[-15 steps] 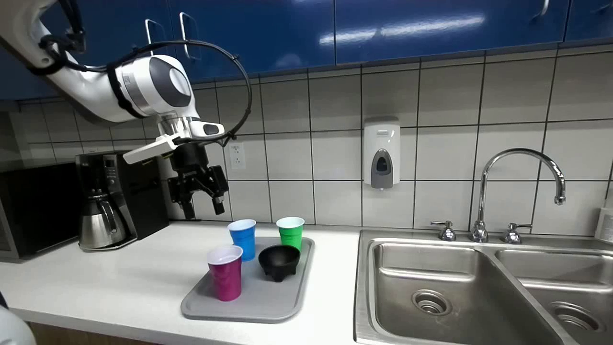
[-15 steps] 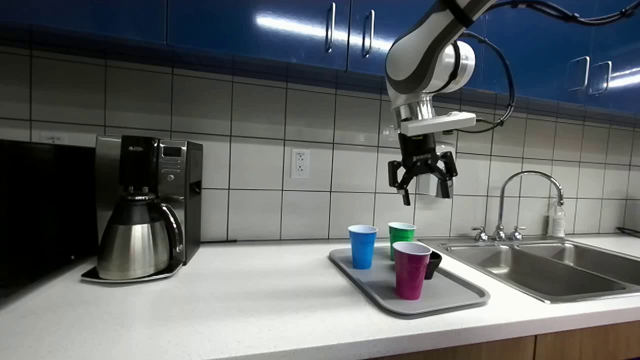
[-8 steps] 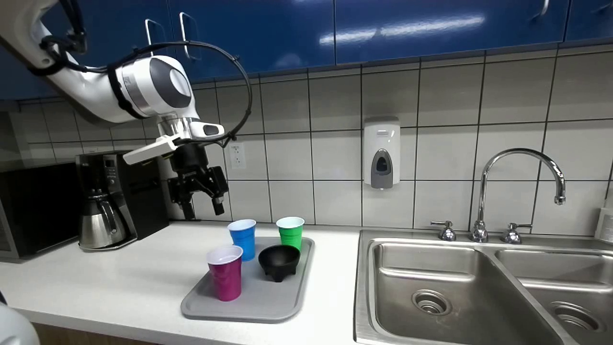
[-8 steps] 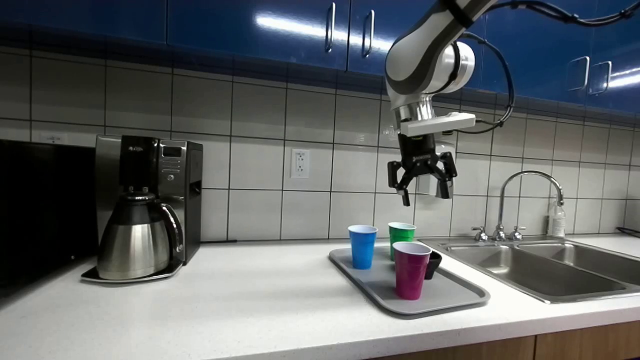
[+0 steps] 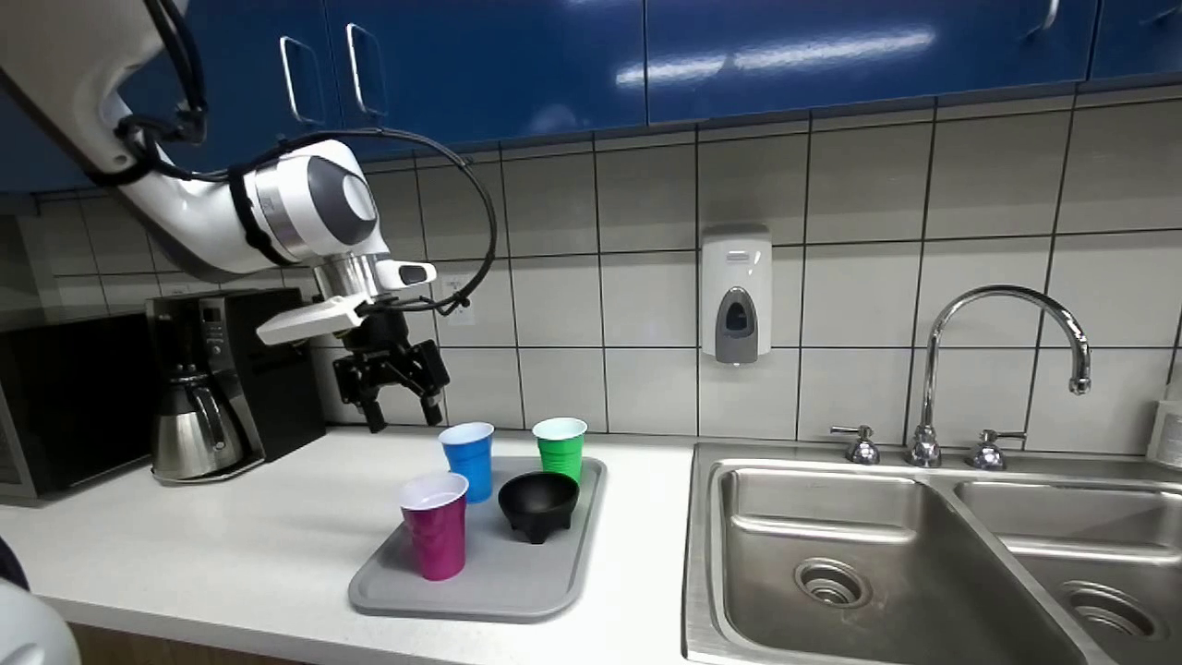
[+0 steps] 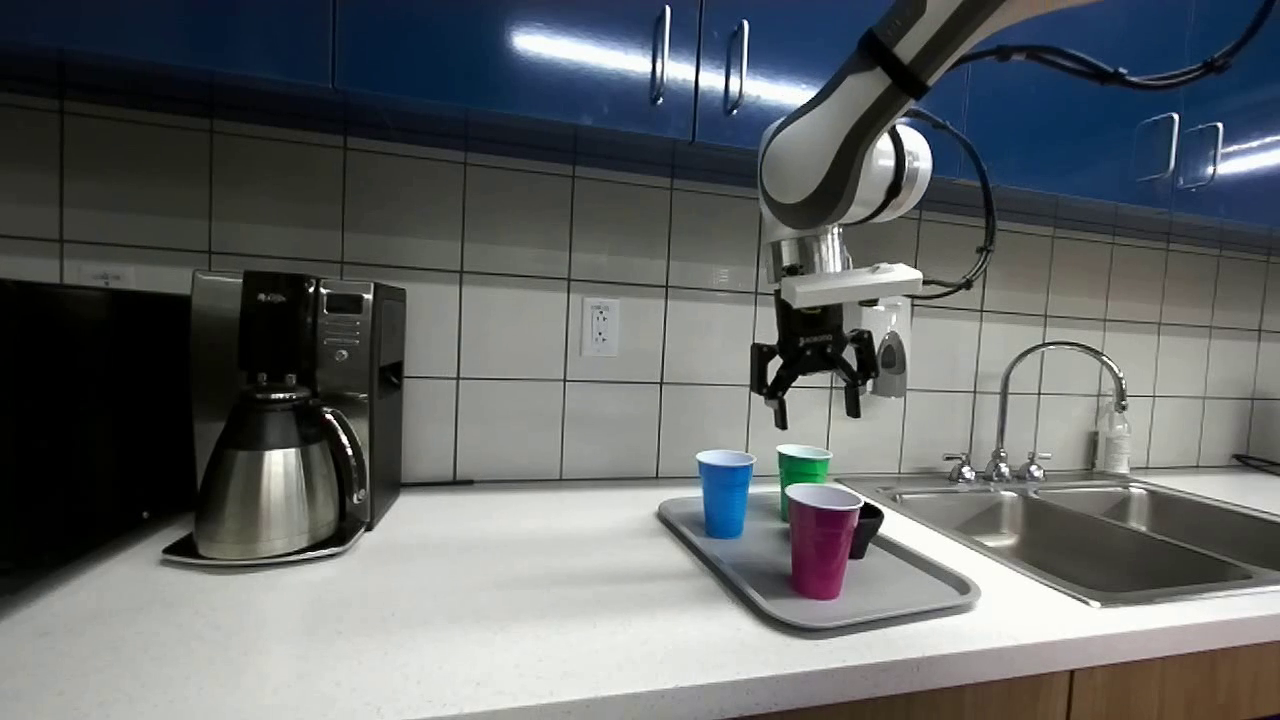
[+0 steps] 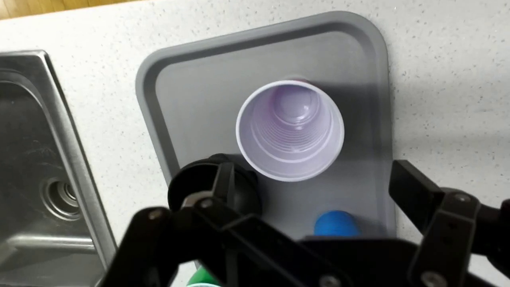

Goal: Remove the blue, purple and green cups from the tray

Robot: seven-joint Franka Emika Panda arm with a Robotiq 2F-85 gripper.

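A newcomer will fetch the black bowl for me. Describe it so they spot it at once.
Beside the sink lies a grey tray. On it stands the black bowl: squat and footed, unlike its taller neighbours, the green cup, blue cup and purple cup.

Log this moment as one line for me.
gripper: open, empty; on tray: blue cup, purple cup, green cup, black bowl; cups removed: none

A faucet (image 5: 931,369) arches over the sink (image 5: 813,513); a dispenser (image 5: 736,296) hangs nearby
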